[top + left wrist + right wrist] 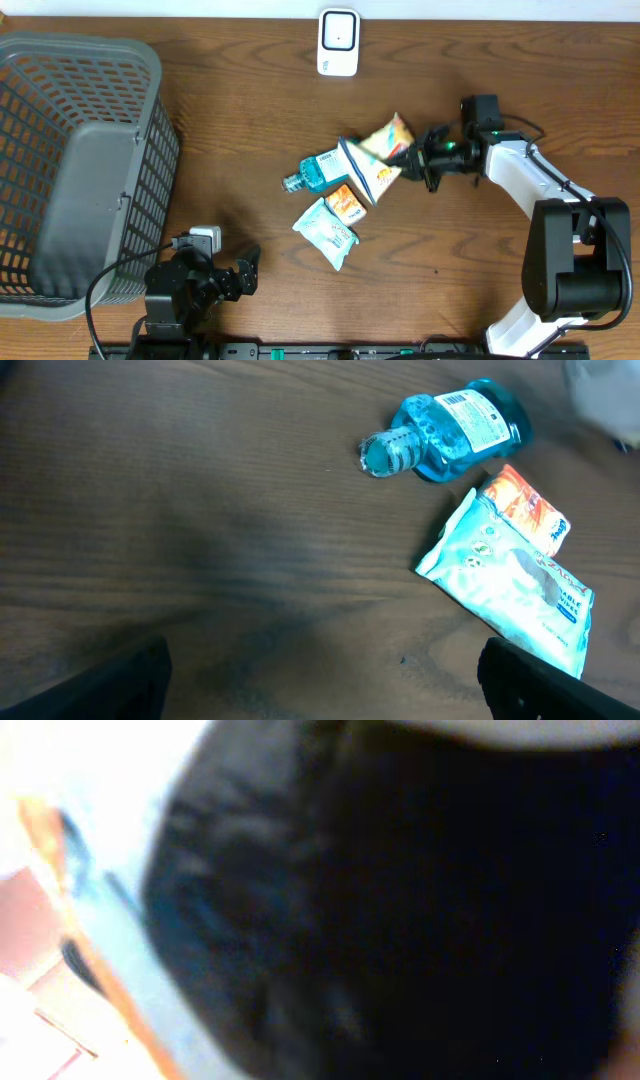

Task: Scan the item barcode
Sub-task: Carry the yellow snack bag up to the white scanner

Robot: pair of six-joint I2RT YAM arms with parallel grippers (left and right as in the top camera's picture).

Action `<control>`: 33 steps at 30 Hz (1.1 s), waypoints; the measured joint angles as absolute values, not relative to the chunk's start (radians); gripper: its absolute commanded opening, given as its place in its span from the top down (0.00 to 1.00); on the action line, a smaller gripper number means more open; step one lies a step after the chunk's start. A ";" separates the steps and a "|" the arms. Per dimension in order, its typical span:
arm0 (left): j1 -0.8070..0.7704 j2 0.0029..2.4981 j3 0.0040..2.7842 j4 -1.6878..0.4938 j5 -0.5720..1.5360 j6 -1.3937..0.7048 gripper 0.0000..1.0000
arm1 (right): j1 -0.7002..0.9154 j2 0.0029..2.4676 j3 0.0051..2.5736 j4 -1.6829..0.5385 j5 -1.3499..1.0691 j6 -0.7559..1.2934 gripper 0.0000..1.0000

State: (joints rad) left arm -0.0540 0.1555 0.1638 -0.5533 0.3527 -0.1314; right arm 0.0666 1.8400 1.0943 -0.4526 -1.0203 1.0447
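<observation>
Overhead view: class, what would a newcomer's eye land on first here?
The colourful heap in the middle: a blue bottle lying among snack packets, with the right gripper shut on the white packet at the heap's right side. Next, the big grey basket filling the left edge, and the white scanner at the far edge.

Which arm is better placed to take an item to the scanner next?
Right. The right end effector is shut, seemingly gripping a pouch, and sits nearer the scanner; the left end effector is open, holding nothing, farther off.
</observation>
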 measured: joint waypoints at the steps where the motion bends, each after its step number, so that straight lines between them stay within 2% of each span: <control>1: -0.054 0.155 0.164 -0.553 0.353 -0.131 0.02 | 0.069 1.840 1.093 -0.375 -0.999 1.081 0.99; 6: -0.054 0.155 0.164 -0.553 0.353 -0.131 0.02 | 0.112 1.843 1.089 -0.017 -0.857 1.281 0.99; 11: -0.054 0.155 0.164 -0.553 0.353 -0.131 0.02 | 0.187 1.843 1.089 0.238 -0.613 1.354 0.99; 19: -0.054 0.155 0.164 -0.553 0.353 -0.131 0.02 | 0.313 1.844 1.089 0.302 -0.188 1.383 0.99; 22: -0.054 0.155 0.164 -0.553 0.353 -0.131 0.02 | 0.333 1.859 1.087 0.440 -0.053 1.362 0.99; 26: -0.054 0.155 0.164 -0.554 0.353 -0.131 0.02 | 0.337 1.894 1.101 0.537 0.028 1.341 0.99; 33: -0.054 0.155 0.164 -0.554 0.353 -0.131 0.02 | 0.336 2.118 1.303 0.531 0.072 1.316 0.99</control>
State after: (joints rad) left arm -0.0540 0.1555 0.1638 -0.5537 0.3527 -0.1314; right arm 0.3359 2.1178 1.3025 0.5312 0.0719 1.3155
